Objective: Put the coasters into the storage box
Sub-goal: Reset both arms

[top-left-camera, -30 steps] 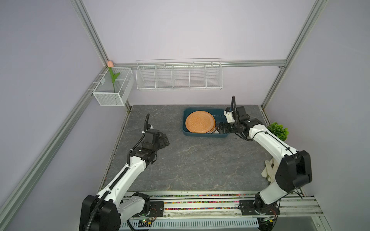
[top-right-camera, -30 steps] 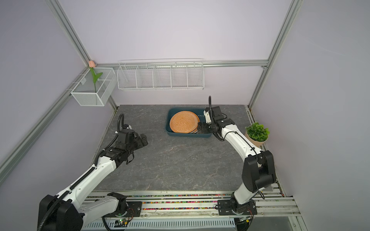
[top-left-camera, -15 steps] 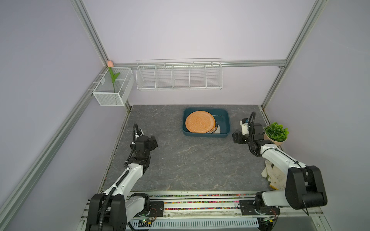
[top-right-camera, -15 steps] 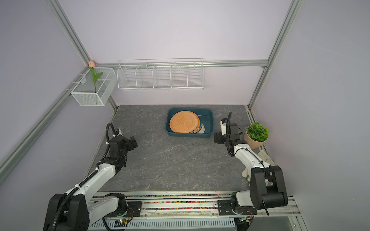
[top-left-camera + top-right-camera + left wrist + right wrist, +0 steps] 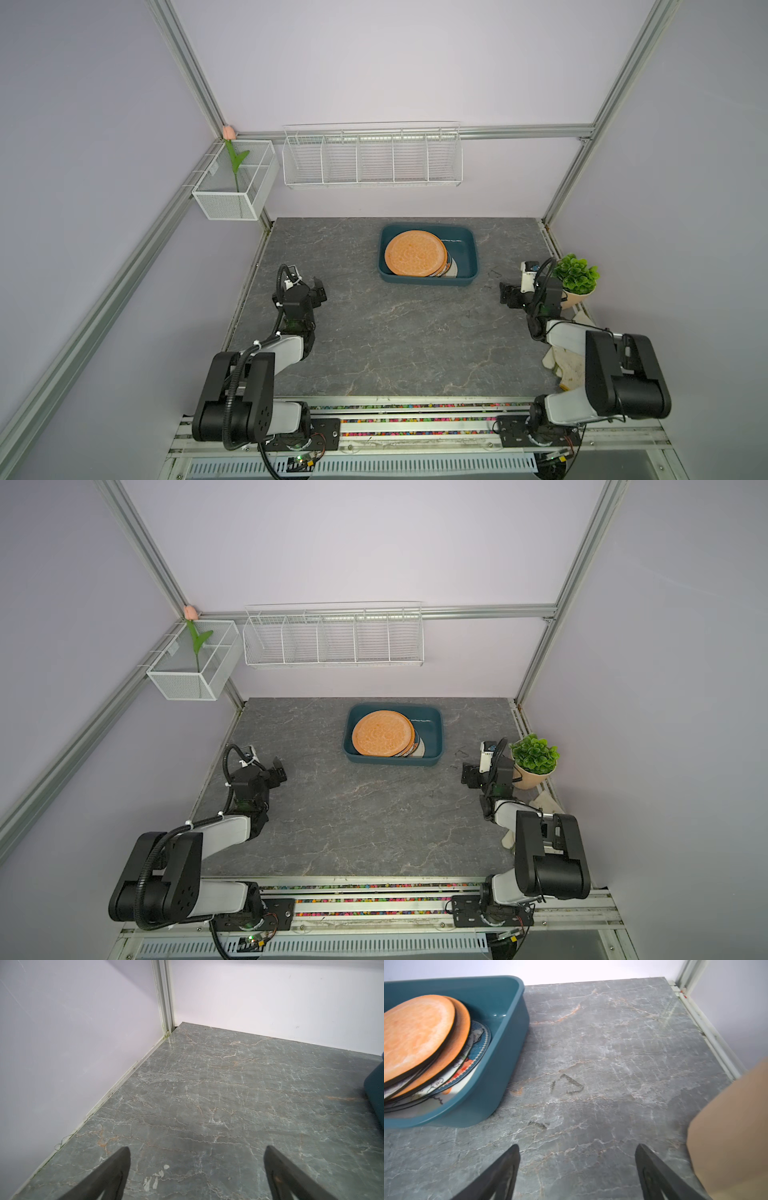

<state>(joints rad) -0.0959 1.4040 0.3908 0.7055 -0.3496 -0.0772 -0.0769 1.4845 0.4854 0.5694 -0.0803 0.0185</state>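
Ahead of the right claw (image 5: 577,1147), toward the middle of the table (image 5: 395,340), the storage box (image 5: 428,282) sits on the grey marbled top, well apart from both claws. Its rounded corner shows in the right wrist view, with bare tabletop between it and the fingertips. Inside the box the coasters (image 5: 415,253) lie in a loose, slanted stack. Two plain orange ones sit on top, slightly offset, and printed ones with blue borders and cartoon figures fan out underneath toward the end nearer the right claw. Every coaster in view is inside the box. The right claw stands wide, its dark fingers spread over bare tabletop with nothing between them. Just beside it, on its outer side, stands a potted plant (image 5: 577,276), and the tan wall of its pot fills one corner of the right wrist view. The left claw (image 5: 197,1149) is also spread wide and holds nothing. It sits near the table's left edge and faces the back corner, where two lilac walls meet an aluminium post. From this claw the box lies further back and off to the robot's right, and only a sliver of teal wall shows in the left wrist view. Far beyond both claws a white wire rack (image 5: 372,160) hangs on the back wall. A white mesh basket (image 5: 232,187) on the left side rail holds a pink tulip (image 5: 228,133).
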